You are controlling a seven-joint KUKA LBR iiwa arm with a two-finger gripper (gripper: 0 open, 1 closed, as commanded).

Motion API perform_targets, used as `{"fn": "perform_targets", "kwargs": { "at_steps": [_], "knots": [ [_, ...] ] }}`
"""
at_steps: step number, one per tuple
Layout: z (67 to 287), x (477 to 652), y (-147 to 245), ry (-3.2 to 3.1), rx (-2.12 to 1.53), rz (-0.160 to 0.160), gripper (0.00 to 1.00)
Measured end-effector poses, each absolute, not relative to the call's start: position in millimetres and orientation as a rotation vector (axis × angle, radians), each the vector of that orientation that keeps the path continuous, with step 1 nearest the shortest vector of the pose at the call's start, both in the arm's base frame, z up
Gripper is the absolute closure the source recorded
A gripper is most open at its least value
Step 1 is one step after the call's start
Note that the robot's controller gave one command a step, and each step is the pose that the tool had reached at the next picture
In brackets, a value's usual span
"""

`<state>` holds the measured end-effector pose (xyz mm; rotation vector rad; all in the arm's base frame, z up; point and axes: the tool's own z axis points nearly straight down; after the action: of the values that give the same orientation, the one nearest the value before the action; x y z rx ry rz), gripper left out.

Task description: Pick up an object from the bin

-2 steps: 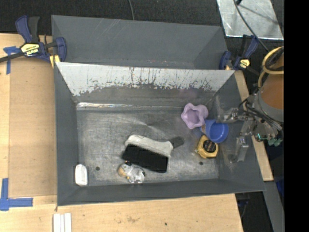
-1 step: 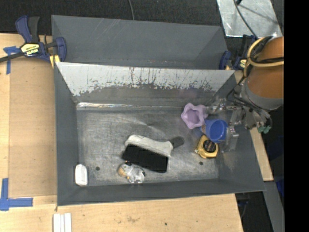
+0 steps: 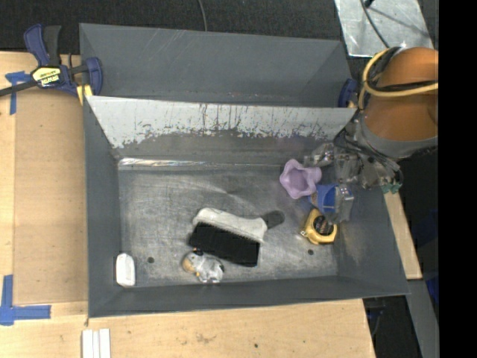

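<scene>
My gripper hangs low at the right side of the bin, under the arm's orange cover. A soft purple cup-like thing lies just to its left, close to or touching it. A small blue piece sits right against the gripper's lower end; I cannot tell whether it is held. Directly below lies a yellow and black tape measure on the bin floor, a short way under the gripper's tip.
A black brush with a white back lies mid-floor, with a small dark bit at its right. A crumpled white and yellow thing sits near the front wall, and a white capsule lies in the front left corner.
</scene>
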<state>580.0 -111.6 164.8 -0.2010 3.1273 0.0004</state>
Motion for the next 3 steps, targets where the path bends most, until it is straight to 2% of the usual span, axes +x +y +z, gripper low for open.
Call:
{"fn": "perform_targets", "kwargs": {
  "at_steps": [1, 2, 3],
  "knots": [
    [114, 575.8, -98, 3.136, 0.109, -0.002, 1.0],
    [114, 575.6, -98, 3.136, 0.108, -0.001, 1.0],
    [168, 572.6, -101, 3.142, 0.122, 0.001, 1.0]
  ]
}}
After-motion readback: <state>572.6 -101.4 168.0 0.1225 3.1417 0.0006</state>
